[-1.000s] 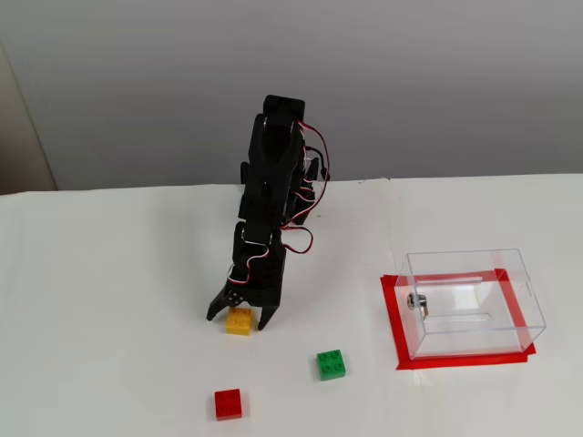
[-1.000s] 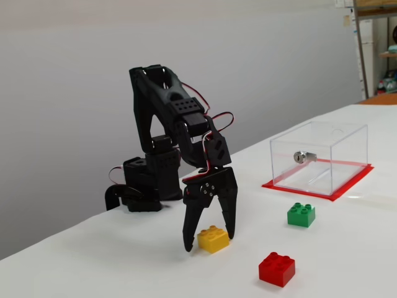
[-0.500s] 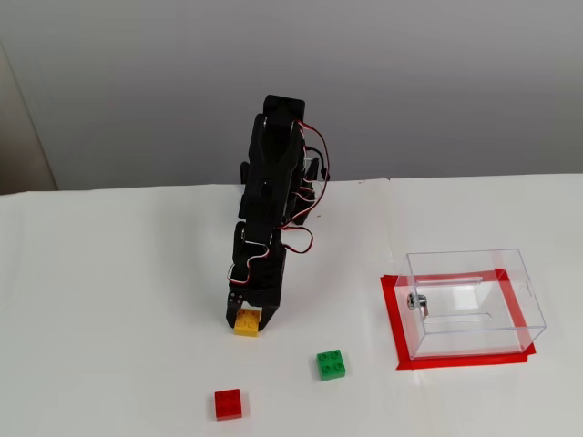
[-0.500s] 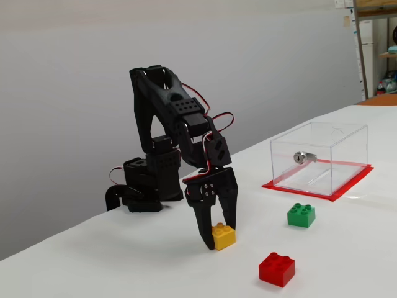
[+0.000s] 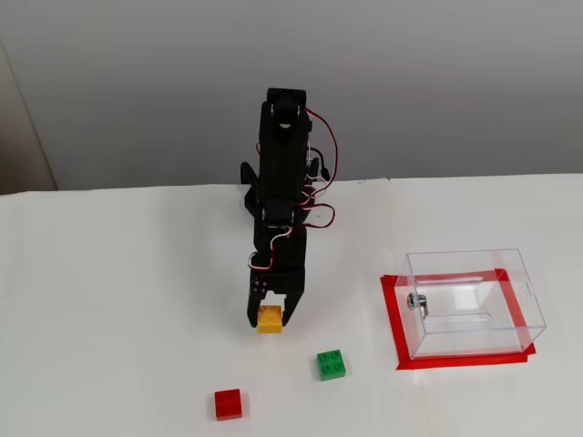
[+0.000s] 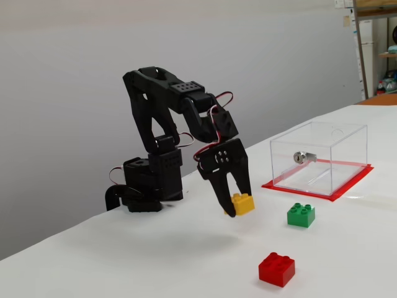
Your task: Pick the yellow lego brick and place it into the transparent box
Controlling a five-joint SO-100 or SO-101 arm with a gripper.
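step: pick looks done; carry to box is next, by my read.
gripper [image 5: 270, 320]: fingers pinched on the yellow lego brick [image 5: 270, 320], one each side, pointing down.
brick pos: centre of frame in a fixed view, just below the arm; in the other fixed view [image 6: 242, 203] it hangs clear of the table, w/ a faint shadow under it, so lifted a bit.
target: transparent box [image 5: 474, 300], right-middle of frame, on a red tape outline [image 5: 392, 319]; open top as far as I can tell; small metal fitting [image 5: 417, 301] on its left wall.
next move needs: more height first, since the box rim sits above the brick's current level (judged from the side view [image 6: 317, 155]); then swing toward frame right, release over the opening.
obstacles: green brick [image 5: 331, 364] lies low btw gripper and box, near the path; a raised carry should pass over it. red brick [image 5: 229, 403] at bottom, out of the way.
room: table bare elsewhere; the table's far edge meets the wall behind the arm base [image 6: 146, 186], well apart from the route.
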